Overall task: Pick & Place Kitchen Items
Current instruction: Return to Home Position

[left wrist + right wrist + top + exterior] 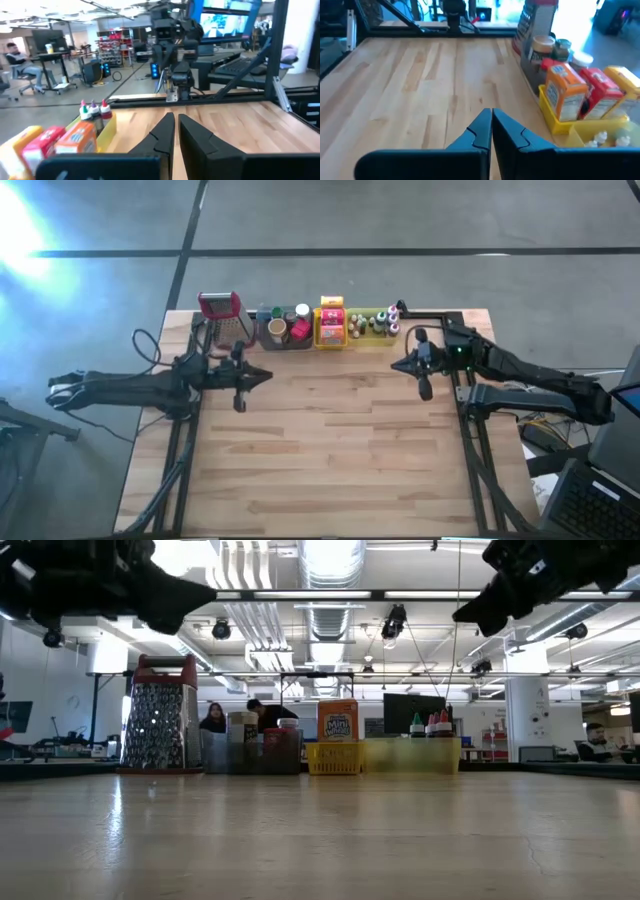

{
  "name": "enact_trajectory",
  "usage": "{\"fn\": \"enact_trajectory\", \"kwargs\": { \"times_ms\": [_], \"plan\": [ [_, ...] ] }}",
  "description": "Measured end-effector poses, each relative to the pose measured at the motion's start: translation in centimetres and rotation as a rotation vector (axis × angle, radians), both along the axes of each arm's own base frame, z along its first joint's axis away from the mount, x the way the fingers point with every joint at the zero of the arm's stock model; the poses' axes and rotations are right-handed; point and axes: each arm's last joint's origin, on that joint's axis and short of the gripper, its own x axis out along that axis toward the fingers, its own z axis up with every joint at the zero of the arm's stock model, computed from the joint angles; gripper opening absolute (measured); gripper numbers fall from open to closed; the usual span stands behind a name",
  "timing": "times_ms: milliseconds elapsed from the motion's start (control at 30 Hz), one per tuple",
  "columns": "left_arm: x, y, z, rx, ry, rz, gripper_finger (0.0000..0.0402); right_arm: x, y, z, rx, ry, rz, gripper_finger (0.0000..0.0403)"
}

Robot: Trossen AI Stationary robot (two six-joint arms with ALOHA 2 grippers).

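Note:
The kitchen items stand in three trays along the table's far edge. The jars (288,326) are in the grey tray (262,343), the orange and red packets (580,92) in the yellow tray (331,340), and the small capped bottles (93,110) in the green tray (372,338). My left gripper (268,376) is shut and holds nothing. It hangs above the table's left part and points toward the right edge. My right gripper (395,366) is also shut with nothing in it, above the right part, pointing left and slightly down. Both are nearer than the trays.
A red-topped metal grater (222,315) stands upright at the far left, next to the grey tray. The bare wooden tabletop (330,450) stretches between and in front of the arms. A laptop (590,490) sits off the right edge. People are seated in the room behind.

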Motion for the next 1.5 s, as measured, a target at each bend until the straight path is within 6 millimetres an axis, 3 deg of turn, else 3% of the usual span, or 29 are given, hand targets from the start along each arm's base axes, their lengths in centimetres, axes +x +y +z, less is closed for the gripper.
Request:
{"fn": "enact_trajectory", "kwargs": {
  "times_ms": [233,467,667,900,1500],
  "plan": [
    [-1.8,0.9,-1.9,-0.037,-0.016,0.055,0.0028,-1.3,-0.8,-2.6,-0.011,-0.028,-0.043,0.0008],
    [-3.0,1.6,-2.9,-0.066,-0.039,0.046,0.0028,-2.7,-2.2,-2.8,0.033,-0.19,0.026,0.0008],
    [-3.5,1.9,-4.0,-0.056,-0.031,0.086,0.0028,-3.4,-2.9,-5.3,0.029,-0.257,-0.03,0.0008],
    [-3.9,1.8,-4.5,-0.066,-0.033,0.094,0.0028,-4.3,-2.2,-7.5,0.026,-0.324,-0.03,0.0008],
    [-4.7,1.7,-5.3,-0.166,-0.012,0.157,0.0028,-5.9,-0.6,-9.0,0.024,-0.403,0.005,0.0008]
  ]
}}
